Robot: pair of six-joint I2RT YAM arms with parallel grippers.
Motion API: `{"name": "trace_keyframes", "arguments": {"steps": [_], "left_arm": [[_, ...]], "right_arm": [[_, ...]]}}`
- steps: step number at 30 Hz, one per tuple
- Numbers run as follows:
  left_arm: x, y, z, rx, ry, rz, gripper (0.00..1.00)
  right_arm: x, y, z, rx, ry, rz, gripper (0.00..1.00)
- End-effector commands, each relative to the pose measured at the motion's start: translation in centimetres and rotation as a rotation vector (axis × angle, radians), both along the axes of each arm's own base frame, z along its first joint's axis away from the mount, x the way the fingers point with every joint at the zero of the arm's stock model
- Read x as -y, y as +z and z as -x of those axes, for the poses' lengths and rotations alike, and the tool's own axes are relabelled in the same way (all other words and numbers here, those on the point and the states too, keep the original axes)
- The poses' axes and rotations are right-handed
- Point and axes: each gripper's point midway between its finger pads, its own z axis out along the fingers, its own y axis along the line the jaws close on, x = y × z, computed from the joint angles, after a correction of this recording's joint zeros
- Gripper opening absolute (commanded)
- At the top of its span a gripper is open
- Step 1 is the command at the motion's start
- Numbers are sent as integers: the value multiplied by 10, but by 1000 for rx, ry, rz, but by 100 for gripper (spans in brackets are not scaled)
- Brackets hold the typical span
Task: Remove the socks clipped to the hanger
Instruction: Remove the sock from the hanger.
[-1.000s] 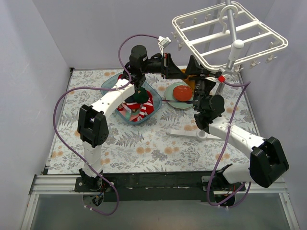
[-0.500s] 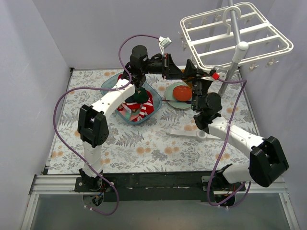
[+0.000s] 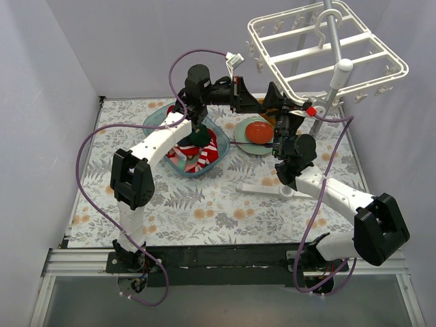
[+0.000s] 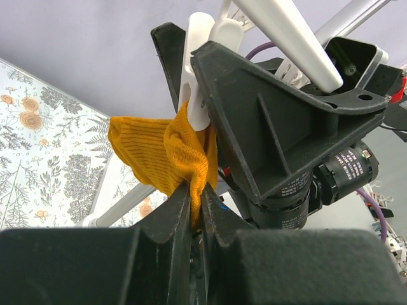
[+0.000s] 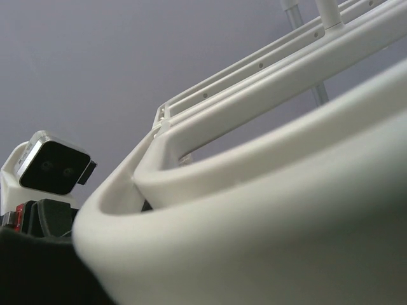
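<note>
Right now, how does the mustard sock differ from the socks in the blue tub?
The mustard sock hangs in the air, held by a white clip on the hanger; the tub socks lie loose in the blue tub. The left claw pinches the mustard sock; nothing grips the tub socks. It is plain mustard; they are red, striped and dark. All are small soft socks.

No text readable; white print on the black cylinder (image 4: 286, 197) too small

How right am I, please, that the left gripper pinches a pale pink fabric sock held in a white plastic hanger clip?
The colour is wrong: the left wrist view shows the left gripper pinching a mustard yellow fabric sock in that white plastic clip.
</note>
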Motion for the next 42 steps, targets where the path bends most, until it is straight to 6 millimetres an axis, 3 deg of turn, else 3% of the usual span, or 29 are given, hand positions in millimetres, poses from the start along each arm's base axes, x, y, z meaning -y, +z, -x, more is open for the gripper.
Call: {"name": "trace_keyframes", "arguments": {"steps": [1,7,11,14,17,20,27,34,42], "left_arm": [[-4,24,15,59,-13,28,0],[-4,23,17,60,-15,24,0],[-4,23,17,60,-14,24,0],[-4,22,17,61,-7,22,0],[-5,20,15,58,6,18,0],[-5,19,10,57,43,12,0],[-8,15,-3,28,135,1,0],[-27,18,-21,-4,245,26,0],[-39,26,-23,7,287,54,0]], "right_arm": [[8,29,6,83,-15,-89,52],[6,32,5,94,-4,-99,56],[6,36,8,111,7,-113,52],[8,36,11,119,16,-128,36],[10,37,15,123,25,-142,14],[12,37,17,122,27,-158,1],[17,34,22,117,26,-180,1],[18,33,24,109,34,-185,1],[18,30,24,92,47,-193,1]]}}
